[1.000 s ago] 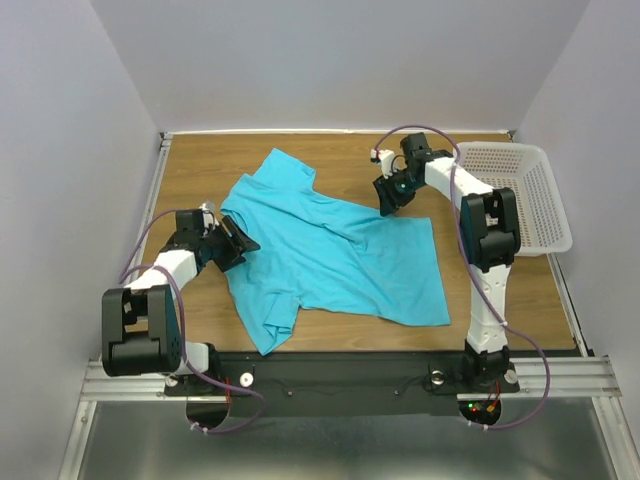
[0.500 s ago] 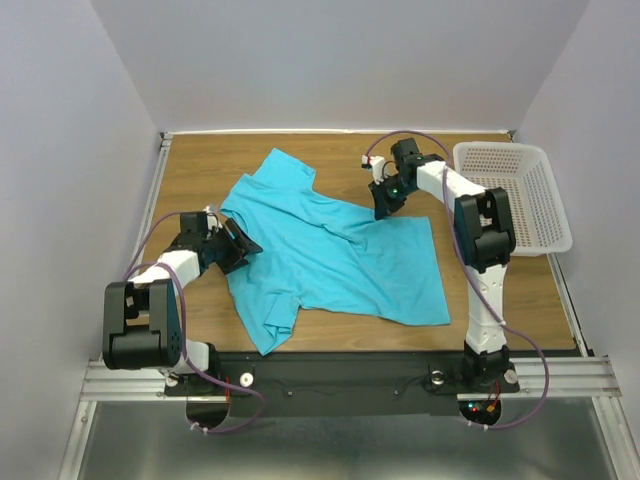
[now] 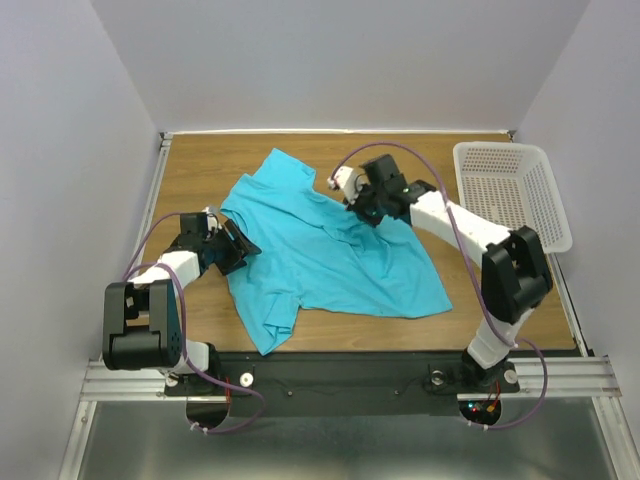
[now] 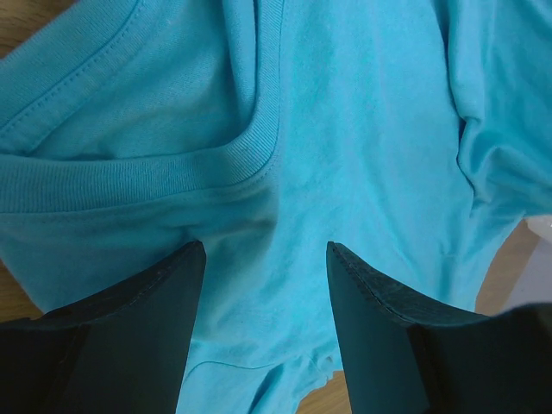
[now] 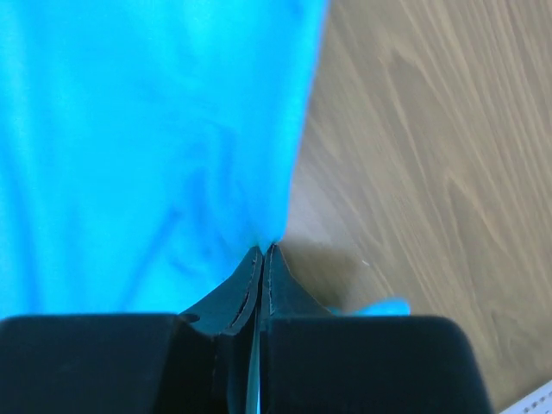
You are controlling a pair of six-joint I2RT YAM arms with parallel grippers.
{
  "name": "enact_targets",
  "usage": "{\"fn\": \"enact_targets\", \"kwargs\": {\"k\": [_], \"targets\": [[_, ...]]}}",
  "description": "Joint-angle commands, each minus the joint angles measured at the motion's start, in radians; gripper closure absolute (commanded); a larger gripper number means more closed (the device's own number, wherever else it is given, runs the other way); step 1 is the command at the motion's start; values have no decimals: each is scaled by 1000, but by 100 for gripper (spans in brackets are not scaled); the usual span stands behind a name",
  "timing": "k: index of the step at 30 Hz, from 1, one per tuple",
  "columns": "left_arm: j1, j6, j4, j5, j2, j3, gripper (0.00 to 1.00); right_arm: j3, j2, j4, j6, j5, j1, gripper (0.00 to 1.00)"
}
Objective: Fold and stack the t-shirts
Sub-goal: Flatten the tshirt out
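Note:
A turquoise t-shirt (image 3: 320, 255) lies spread and rumpled on the wooden table. My left gripper (image 3: 240, 245) is open at the shirt's left edge, its jaws either side of cloth near the ribbed collar (image 4: 216, 164); the shirt fills the left wrist view (image 4: 362, 129). My right gripper (image 3: 365, 212) is shut on the shirt's back edge, with the cloth (image 5: 155, 147) pinched at the fingertips and lifted. The lifted edge makes a fold across the right half.
A white mesh basket (image 3: 540, 200) stands at the far right of the table. Bare wood (image 3: 200, 170) shows at the back left and along the near edge. Grey walls close in on three sides.
My right gripper has shut on the shirt's back edge and lifted it. My left gripper has stayed at the left edge.

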Motion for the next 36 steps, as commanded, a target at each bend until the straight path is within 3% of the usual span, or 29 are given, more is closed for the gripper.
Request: {"fn": "enact_targets", "kwargs": {"k": [1,2,6,10,12,14,17,20,27,36], "targets": [[-3,26,1,-5,-43,3,31,-151,-92,106,-48,102,127,99],[-5,26,-1,-5,-46,3,31,-184,-109,102,-42,95,170,99],[-5,34,-9,-9,-46,13,31,-310,-172,42,-30,9,238,66],[-3,46,-16,-12,-51,17,31,-311,-264,-37,-48,-36,236,54],[-5,49,-16,-15,-57,19,31,-301,-307,-40,-58,13,224,41],[-3,51,-16,-17,-61,19,31,-229,-292,-35,0,41,142,33],[-3,49,-16,-18,-60,20,31,-94,-195,-27,143,-26,-34,33],[-3,49,-16,-12,-57,23,31,-17,-65,-21,224,-66,-95,33],[-3,57,-16,-14,-74,20,31,127,156,-14,367,-109,-103,32],[-3,62,-16,-11,-68,25,31,138,198,-23,432,-227,-107,37]]}}
